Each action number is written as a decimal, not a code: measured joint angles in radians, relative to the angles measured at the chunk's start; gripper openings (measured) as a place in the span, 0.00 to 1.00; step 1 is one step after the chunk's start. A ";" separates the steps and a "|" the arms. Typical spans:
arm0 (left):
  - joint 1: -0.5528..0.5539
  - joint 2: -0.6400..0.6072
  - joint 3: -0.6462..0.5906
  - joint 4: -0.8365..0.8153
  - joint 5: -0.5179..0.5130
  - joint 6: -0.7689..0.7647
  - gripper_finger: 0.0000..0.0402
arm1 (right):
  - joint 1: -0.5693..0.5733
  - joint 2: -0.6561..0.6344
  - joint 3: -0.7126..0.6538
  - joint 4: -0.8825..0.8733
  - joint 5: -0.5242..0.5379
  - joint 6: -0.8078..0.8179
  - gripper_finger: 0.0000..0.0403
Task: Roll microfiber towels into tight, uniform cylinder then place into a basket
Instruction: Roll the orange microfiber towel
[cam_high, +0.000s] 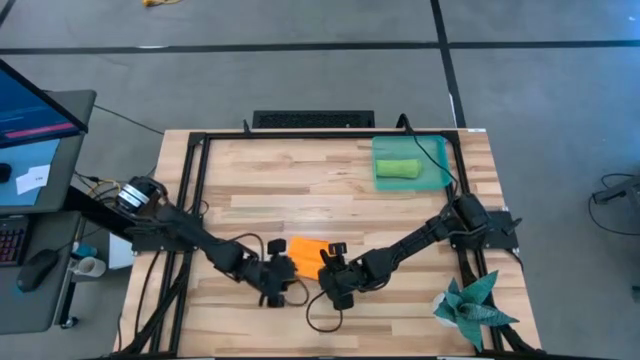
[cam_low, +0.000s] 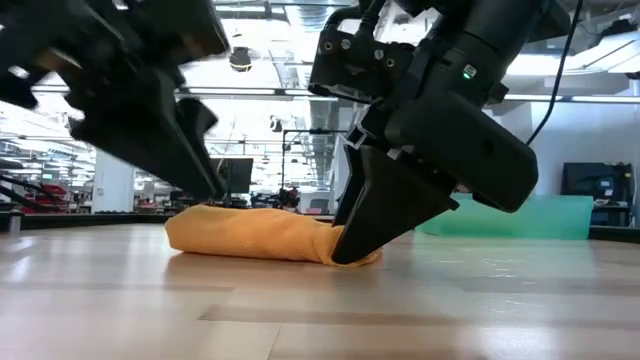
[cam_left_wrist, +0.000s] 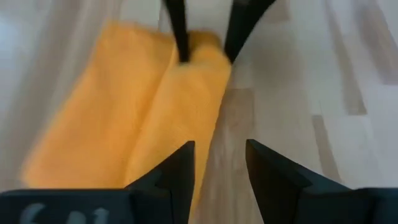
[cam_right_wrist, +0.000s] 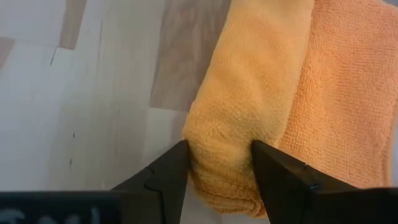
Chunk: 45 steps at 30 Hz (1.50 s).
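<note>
- The orange towel (cam_high: 308, 250) is lying on the wooden tabletop (cam_high: 300, 190) near the front edge, between the two arms. It is partly rolled: a thick rolled fold is running along one side, with a flatter layer lying beside it.
- The left tool (cam_high: 282, 272) is sitting at the towel's left end. In the left wrist view its two fingers (cam_left_wrist: 177, 171) are standing slightly apart, one over the towel's edge and the other over bare wood. They are gripping nothing that can be seen.
- The right tool (cam_high: 335, 270) is sitting at the towel's right end. In the right wrist view its fingers (cam_right_wrist: 165, 171) are bracketing the end of the rolled fold (cam_right_wrist: 242, 130), pressing against the cloth on both sides.
- In the low view the right tool's fingertips (cam_low: 350, 245) are resting at tabletop level against the end of the orange roll (cam_low: 255, 235).
- The green towel (cam_high: 397, 169) is lying rolled inside the basket (cam_high: 436, 152), which is standing at the far right of the tabletop, well apart from both tools.
- A dark teal spiky potted plant is standing at the front right corner of the tabletop.
- A monitor (cam_high: 35, 110) and a mouse (cam_high: 38, 268) are sitting on a side desk to the left.
</note>
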 joint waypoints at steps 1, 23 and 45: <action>-0.015 -0.014 0.001 -0.007 -0.024 0.040 0.34 | 0.000 0.000 0.000 0.000 0.000 0.000 0.48; -0.060 -0.034 -0.004 -0.089 -0.112 0.417 0.45 | 0.002 0.000 -0.004 0.009 -0.003 0.000 0.48; 0.085 0.128 0.002 -0.089 0.015 0.127 0.23 | 0.001 -0.001 -0.003 0.008 -0.065 0.004 0.37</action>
